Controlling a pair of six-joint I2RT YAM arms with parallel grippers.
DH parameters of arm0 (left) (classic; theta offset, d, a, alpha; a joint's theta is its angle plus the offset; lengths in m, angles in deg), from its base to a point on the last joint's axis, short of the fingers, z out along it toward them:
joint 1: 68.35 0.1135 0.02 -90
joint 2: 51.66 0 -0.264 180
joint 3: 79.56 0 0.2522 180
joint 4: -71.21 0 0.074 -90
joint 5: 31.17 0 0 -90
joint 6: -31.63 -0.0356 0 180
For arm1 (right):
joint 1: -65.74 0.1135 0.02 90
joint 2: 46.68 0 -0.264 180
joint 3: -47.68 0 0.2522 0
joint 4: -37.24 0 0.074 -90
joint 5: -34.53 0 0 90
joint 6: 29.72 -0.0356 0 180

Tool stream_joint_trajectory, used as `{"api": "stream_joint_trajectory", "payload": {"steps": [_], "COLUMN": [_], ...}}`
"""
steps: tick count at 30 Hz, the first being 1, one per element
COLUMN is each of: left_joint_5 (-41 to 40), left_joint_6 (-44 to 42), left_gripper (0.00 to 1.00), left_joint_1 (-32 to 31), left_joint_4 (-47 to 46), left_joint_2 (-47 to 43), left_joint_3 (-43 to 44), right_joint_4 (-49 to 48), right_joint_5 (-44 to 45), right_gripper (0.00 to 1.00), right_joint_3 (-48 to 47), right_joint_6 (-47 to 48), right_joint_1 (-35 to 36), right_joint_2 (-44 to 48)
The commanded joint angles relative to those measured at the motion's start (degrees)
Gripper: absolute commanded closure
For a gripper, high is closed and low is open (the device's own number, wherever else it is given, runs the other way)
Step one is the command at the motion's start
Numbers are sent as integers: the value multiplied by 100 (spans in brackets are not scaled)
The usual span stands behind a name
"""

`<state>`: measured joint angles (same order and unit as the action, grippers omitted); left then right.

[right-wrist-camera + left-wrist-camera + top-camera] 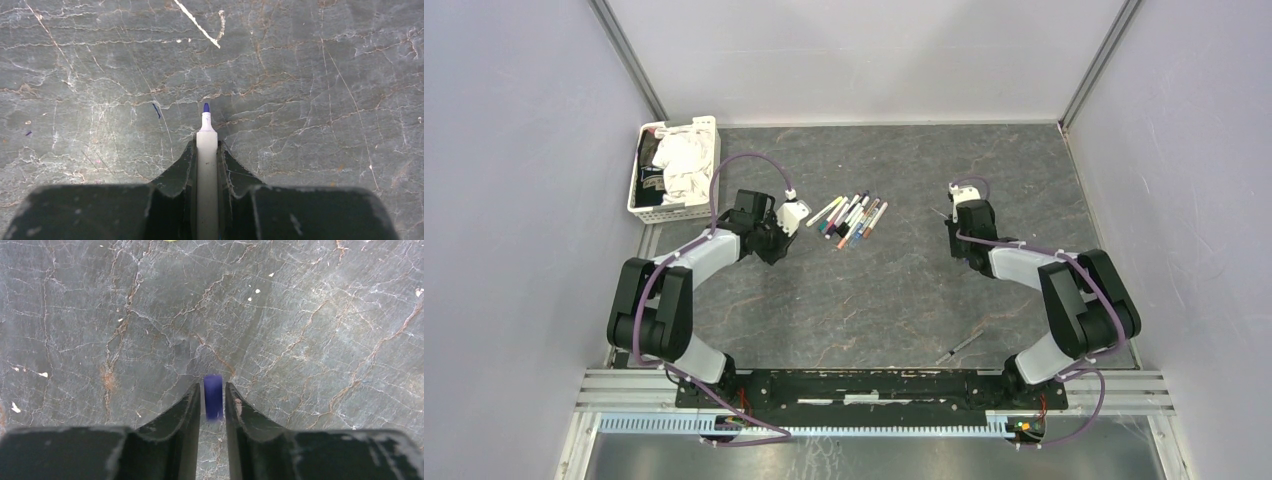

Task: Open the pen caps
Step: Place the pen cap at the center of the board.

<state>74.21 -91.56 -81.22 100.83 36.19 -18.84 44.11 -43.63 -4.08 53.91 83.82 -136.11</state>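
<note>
Hovering over the bench (pixel 325 75), the right fingers (pixel 182 172) clamp a light, stiff white pen (pixel 207 155) by its barrel, tip bare ahead of them; the narrow left fingers (pixel 186 410) flank a tiny, likely slick blue cap (pixel 213 395), gripped or loose I cannot tell; best pinched across its sides.

No readable text, label or number shows anywhere.

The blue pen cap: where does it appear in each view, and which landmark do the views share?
Left wrist: blue cap low centre, between the fingers.
Top external: not discernible; hidden at the left gripper.
Right wrist: not in it; a white pen is held there.
Shared landmark: the veined grey table.
</note>
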Motion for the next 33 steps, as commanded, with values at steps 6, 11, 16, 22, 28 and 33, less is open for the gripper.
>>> {"api": "stream_joint_trajectory", "payload": {"steps": [6, 11, 16, 22, 28, 33], "left_joint_5": [223, 333, 665, 988, 1007, 682], "left_joint_6": [243, 253, 358, 398, 546, 868], "left_gripper": [46, 45, 30, 6, 0, 0], "left_joint_1": [38, 84, 286, 607, 890, 1074], "left_joint_4": [41, 182, 554, 1096, 1734, 1916], "left_joint_2": [-73, -181, -465, -886, -1079, -1280], "left_joint_3": [118, 217, 598, 1318, 2185, 2624], "right_joint_4": [27, 233, 372, 428, 604, 1262], "right_joint_5": [-413, -327, -291, -331, -262, 225], "right_gripper": [76, 62, 57, 57, 53, 44], "right_joint_3": [-278, -295, -245, -182, -648, -1758], "right_joint_6": [-9, -64, -170, -366, -525, -925], "right_joint_1": [-133, -147, -142, -142, 45, 830], "right_joint_2": [-258, -221, -105, 85, 473, -9]}}
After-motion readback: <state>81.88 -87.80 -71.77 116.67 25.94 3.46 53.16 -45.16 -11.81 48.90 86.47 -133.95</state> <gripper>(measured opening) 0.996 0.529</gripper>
